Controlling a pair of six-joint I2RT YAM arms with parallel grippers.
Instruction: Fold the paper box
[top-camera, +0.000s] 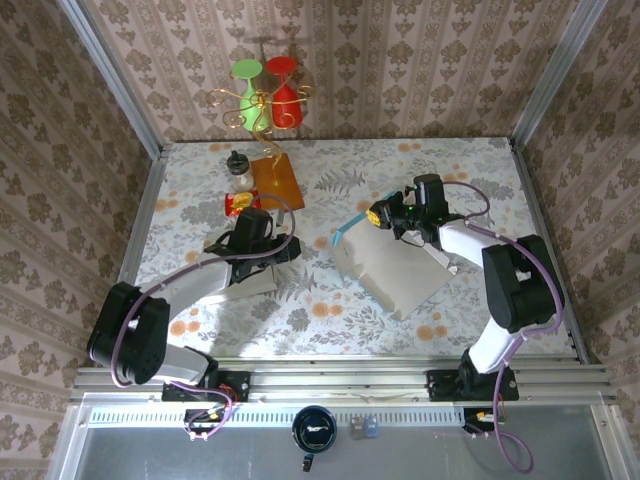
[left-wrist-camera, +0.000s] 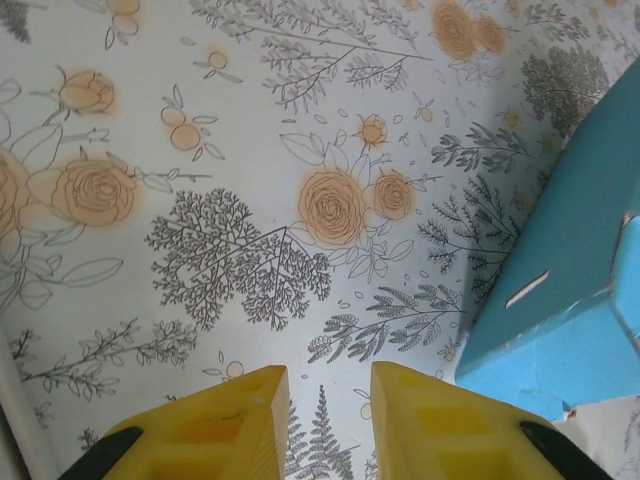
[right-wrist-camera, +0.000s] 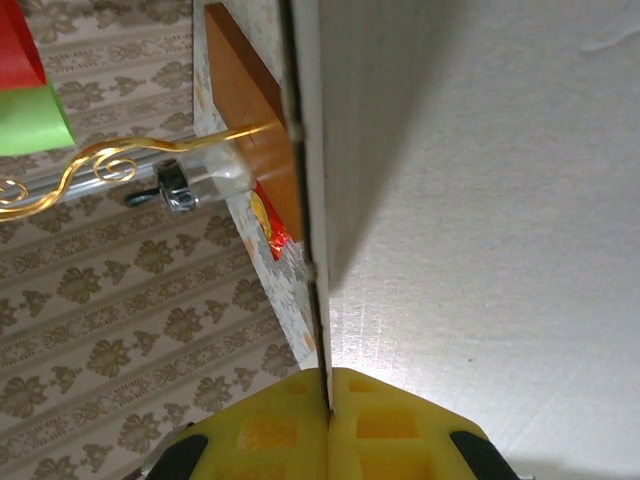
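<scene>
From above, the paper box (top-camera: 395, 270) lies right of centre on the surface (top-camera: 330, 310), with the right tool (top-camera: 380, 215) at its far edge. Left wrist: the left tool (left-wrist-camera: 330, 420) is slightly spread and empty, near the box's blue corner. Right wrist: the right tool pinches the box's white panel edge.

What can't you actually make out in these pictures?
- Top view: the small packet, too small to identify.
- Left wrist view: the paper box, cut off by the right edge.
- Right wrist view: the bottle, blurred; the right end effector covers the box edge it pinches.
</scene>
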